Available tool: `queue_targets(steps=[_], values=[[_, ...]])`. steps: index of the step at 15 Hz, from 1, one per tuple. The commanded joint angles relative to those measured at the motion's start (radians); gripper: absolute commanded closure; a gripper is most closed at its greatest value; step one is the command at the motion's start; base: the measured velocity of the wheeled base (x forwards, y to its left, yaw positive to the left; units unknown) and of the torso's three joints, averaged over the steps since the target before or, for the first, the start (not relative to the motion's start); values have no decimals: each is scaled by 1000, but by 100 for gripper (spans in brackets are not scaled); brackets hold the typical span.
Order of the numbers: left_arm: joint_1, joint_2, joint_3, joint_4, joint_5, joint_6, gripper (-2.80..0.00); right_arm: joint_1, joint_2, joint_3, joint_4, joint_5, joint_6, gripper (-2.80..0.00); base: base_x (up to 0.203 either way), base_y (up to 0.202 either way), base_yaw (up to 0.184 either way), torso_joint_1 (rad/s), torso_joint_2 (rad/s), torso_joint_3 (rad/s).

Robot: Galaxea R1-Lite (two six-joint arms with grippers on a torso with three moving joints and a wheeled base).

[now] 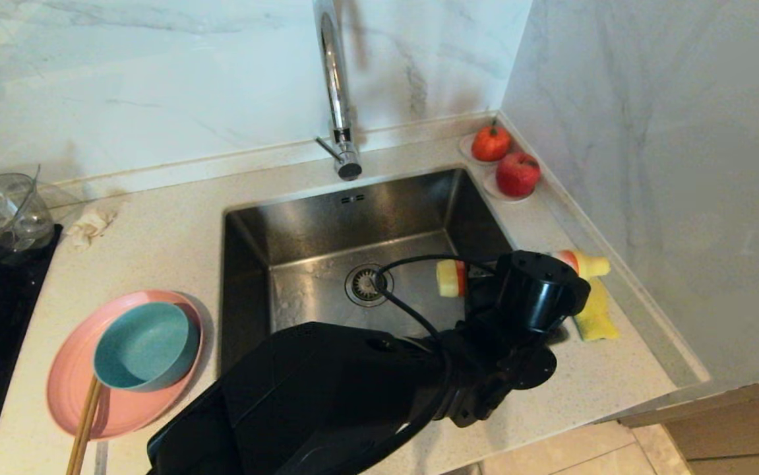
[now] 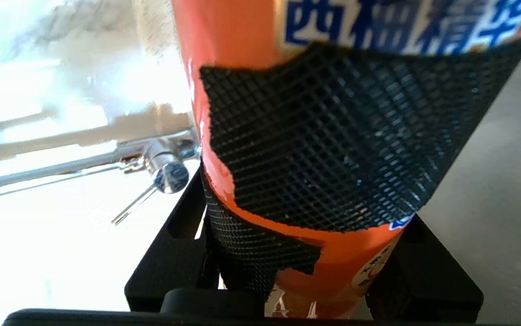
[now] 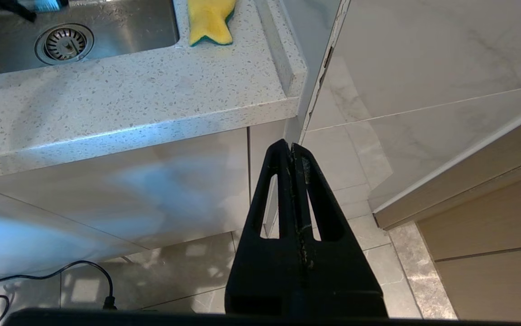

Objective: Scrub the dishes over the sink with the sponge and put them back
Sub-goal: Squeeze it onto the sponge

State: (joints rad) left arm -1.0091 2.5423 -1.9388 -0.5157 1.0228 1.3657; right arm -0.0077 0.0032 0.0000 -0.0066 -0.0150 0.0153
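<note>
My left gripper [image 1: 478, 280] was over the right side of the sink [image 1: 300, 224], its fingers [image 2: 224, 253] clamped on an orange bottle [image 2: 224, 40] with blue lettering on a white label and black mesh wrap round its body. In the head view that bottle [image 1: 450, 278] lay roughly level, its pale yellow end pointing left above the basin, right of the round drain [image 1: 364, 285]. The sponge [image 1: 595, 315], yellow with a dark green edge, lay on the counter [image 1: 168, 244] just right of the sink's rim, close beside my left gripper but not in its fingers; I could not tell whether the two touched. The pink plate [image 1: 69, 389], wide and shallow, sat on the counter left of the sink, well apart from my left gripper, with the smaller teal bowl [image 1: 145, 346] resting in it and the wooden chopsticks [image 1: 86, 422] lying across its near rim. The chrome faucet [image 1: 336, 92] stood at the far side of the sink. Two red fruits [image 1: 504, 161] sat on small dishes in the far right corner. My right gripper [image 3: 293, 151] hung below the counter edge, over the floor, fingers pressed together and holding nothing.
</note>
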Motion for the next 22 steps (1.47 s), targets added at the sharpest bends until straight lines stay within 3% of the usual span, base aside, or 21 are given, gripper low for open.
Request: queue_targets(steps=[1, 8, 15, 22], values=[[-11, 10, 7, -3, 10, 8, 0, 0, 0, 0, -1, 0, 0, 0, 0, 0, 0, 0, 0, 0], [-29, 10, 10, -2, 37, 75, 0, 0, 0, 0, 0, 0, 0, 0, 0, 0, 0, 0, 0, 0], [-29, -10, 109, -20, 60, 78, 0, 0, 0, 0, 0, 0, 0, 0, 0, 0, 0, 0, 0, 0], [-26, -14, 86, -30, 87, 80, 0, 0, 0, 0, -1, 0, 0, 0, 0, 0, 0, 0, 0, 0]])
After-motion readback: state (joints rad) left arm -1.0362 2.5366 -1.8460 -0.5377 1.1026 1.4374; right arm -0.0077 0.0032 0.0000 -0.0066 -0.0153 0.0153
